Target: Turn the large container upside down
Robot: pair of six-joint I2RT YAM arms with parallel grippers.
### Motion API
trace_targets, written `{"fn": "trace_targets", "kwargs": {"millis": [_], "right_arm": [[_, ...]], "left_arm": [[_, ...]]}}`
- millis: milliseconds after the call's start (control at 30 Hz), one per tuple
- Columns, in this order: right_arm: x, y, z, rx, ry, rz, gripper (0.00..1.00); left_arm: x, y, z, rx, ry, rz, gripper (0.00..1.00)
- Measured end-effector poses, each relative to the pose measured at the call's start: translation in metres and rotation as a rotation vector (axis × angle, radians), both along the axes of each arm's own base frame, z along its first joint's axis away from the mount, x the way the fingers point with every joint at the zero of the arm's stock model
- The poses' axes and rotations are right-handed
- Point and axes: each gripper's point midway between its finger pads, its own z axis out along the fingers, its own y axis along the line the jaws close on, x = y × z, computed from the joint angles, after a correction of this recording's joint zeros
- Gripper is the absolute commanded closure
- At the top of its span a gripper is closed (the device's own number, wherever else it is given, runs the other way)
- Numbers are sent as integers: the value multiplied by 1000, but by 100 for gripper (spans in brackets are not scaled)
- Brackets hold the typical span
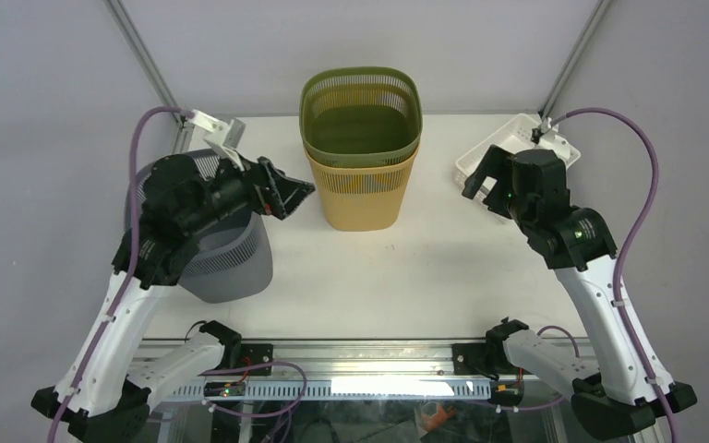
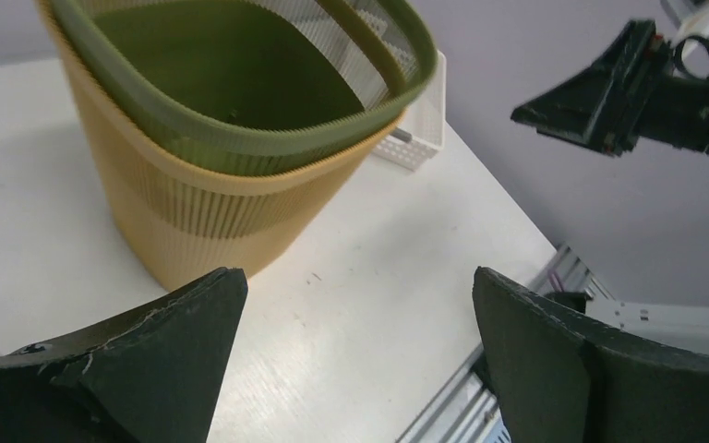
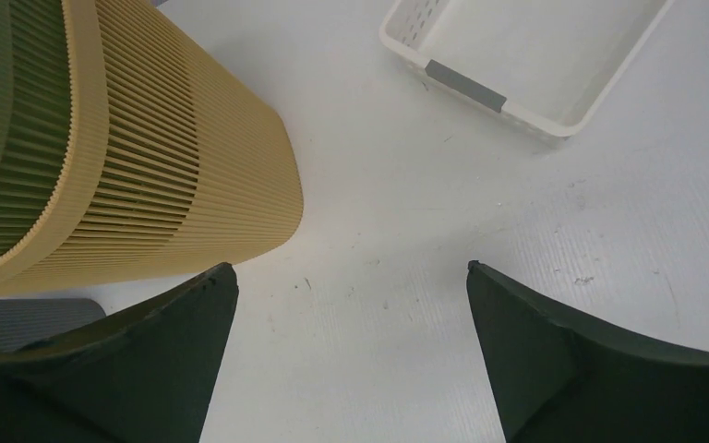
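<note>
A green ribbed basket [image 1: 361, 109] sits nested inside a taller yellow basket [image 1: 360, 196], both upright with the mouth up, at the back middle of the white table [image 1: 397, 286]. A grey basket [image 1: 235, 263] stands at the left, its top hidden under my left arm. My left gripper [image 1: 288, 196] is open and empty in the air just left of the yellow basket; in the left wrist view [image 2: 355, 277] the stacked baskets [image 2: 212, 203] lie ahead to the left. My right gripper [image 1: 480, 183] is open and empty to the right of the baskets, over bare table [image 3: 351, 268].
A small white perforated tray [image 1: 517, 152] lies at the back right, behind my right gripper; it also shows in the right wrist view [image 3: 517, 55]. A metal frame post rises at each back corner. The aluminium rail [image 1: 332, 355] runs along the near edge.
</note>
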Motion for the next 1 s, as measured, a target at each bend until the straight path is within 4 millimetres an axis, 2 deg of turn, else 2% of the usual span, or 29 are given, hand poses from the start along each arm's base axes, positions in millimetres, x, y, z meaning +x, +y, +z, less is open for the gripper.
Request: {"fn": "trace_targets", "kwargs": {"millis": [167,300,467,667,900,1000], "right_arm": [[0,-4,0,-21,-15,-2,1],[-1,-3,-9,-23,-11,7,1],[-2,-3,-15,-28,3,10,1],[-3,-2,-14,-24,1,12,1],[-8,4,-16,4,4,47,0],[-11,7,-22,17,16,61,0]], "left_arm": [[-9,-34,-28,22,67,-93,1],[-13,-53,-35,38,71,-112,1],[-30,-75,-51,68,78,-148,1],[-28,-70,-79,124,118,-79,1],[-20,-48,-78,116,100,44,1],[-20,-43,-85,117,112,68,1]]}}
